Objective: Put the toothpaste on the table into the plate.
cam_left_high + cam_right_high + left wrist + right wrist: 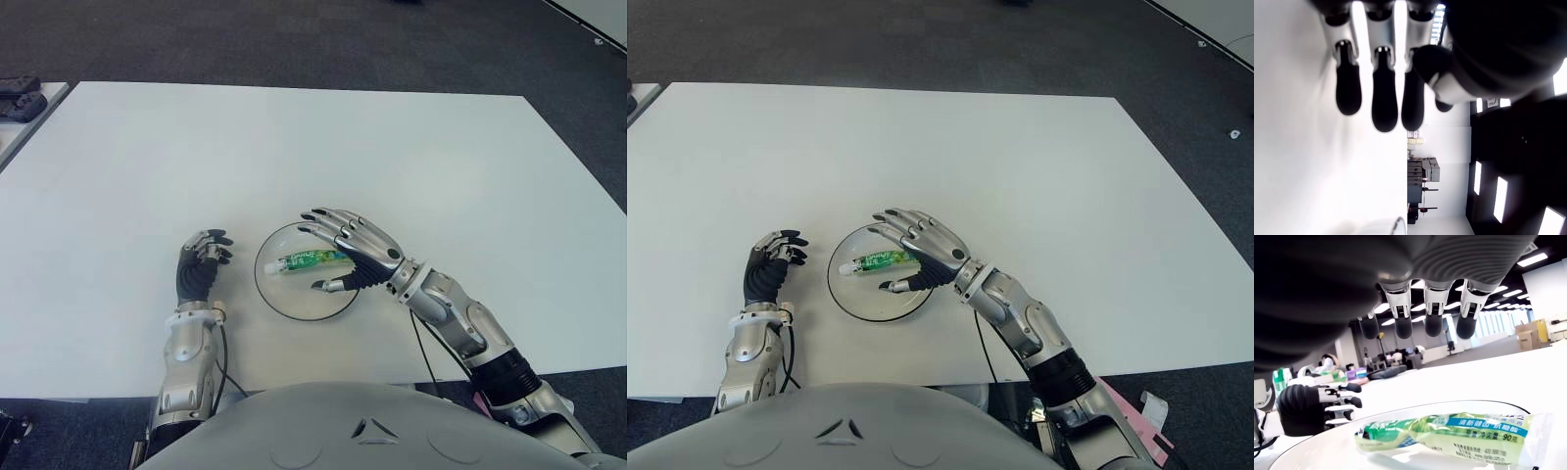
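A green and white toothpaste tube [312, 259] lies inside the clear round plate [284, 300] near the table's front edge. The tube [1459, 431] rests flat on the plate's bottom [1317, 450] in the right wrist view. My right hand [345, 251] hovers just over the plate's right side, fingers spread above the tube and holding nothing. Its fingertips [1433, 324] hang clear of the tube. My left hand [201, 264] shows to the left of the plate, fingers relaxed and empty.
The white table [323, 147] stretches far back and to both sides. A dark object [20, 98] sits on a neighbouring surface at the far left. Dark carpet lies beyond the table's edges.
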Controlling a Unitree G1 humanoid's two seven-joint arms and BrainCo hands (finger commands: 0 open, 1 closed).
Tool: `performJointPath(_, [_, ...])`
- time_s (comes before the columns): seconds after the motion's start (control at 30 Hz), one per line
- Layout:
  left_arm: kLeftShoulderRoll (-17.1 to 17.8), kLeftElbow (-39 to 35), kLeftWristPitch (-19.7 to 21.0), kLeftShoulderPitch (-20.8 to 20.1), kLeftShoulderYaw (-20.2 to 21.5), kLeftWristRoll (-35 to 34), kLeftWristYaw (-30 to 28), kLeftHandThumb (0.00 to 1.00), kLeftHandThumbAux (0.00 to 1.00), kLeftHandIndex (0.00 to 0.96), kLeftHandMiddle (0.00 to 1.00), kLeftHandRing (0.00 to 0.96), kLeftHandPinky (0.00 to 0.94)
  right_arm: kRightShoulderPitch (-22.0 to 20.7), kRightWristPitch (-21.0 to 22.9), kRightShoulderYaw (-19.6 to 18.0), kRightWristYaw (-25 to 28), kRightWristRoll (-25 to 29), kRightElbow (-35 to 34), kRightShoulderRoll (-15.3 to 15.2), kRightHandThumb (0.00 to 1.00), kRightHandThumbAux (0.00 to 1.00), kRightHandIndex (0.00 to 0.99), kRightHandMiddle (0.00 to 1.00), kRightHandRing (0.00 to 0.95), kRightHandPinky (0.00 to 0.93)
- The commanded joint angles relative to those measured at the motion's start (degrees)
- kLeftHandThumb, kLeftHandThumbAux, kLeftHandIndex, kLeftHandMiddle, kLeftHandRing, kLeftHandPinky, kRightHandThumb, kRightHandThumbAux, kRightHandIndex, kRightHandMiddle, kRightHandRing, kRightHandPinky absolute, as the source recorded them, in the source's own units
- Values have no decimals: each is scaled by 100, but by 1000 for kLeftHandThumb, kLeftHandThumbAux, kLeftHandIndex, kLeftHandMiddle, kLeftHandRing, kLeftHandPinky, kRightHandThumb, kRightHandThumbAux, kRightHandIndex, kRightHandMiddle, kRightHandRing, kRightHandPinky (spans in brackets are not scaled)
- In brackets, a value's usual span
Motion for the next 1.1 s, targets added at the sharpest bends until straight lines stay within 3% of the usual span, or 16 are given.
performJointPath(0.03, [-12,60,178,68,2,33,25,833,682,402,486,575,546,44,36,-49,-238,-25,144,85,183,454,0,0,0,0])
performJointPath(0.23, [-9,67,177,66,5,9,6,833,682,403,486,573,547,83,4,-52,-387,40,211,115,160,500,0,0,0,0])
performJointPath(0.37, [-18,58,206,66,6,20,27,833,682,401,487,575,550,212,-14,-140,-374,564,278,245,148,529,0,0,0,0])
performJointPath(0.47, [-19,64,196,66,7,18,25,833,682,401,488,576,550,322,50,-212,-216,1222,308,436,141,545,0,0,0,21])
performJointPath(0.67, [-37,70,199,69,27,-5,42,834,681,404,485,573,543,699,109,-477,-28,3150,341,1149,150,615,0,7,0,123])
performJointPath(0.8, [-37,90,183,58,36,-20,36,834,681,406,484,569,540,894,135,-614,-69,3967,346,1614,193,676,77,81,79,189])
performJointPath(0.83, [-37,91,181,57,35,-22,34,834,681,405,484,569,542,932,128,-648,-85,4107,349,1712,201,708,137,139,142,235])
performJointPath(1.0, [-46,33,253,47,9,39,76,834,682,402,486,575,554,1176,651,-906,-132,5076,283,2328,221,815,333,313,325,379])
performJointPath(1.1, [-40,30,285,34,6,54,85,834,682,402,487,579,560,1234,875,-1047,-176,5342,245,2567,536,758,392,372,373,405])
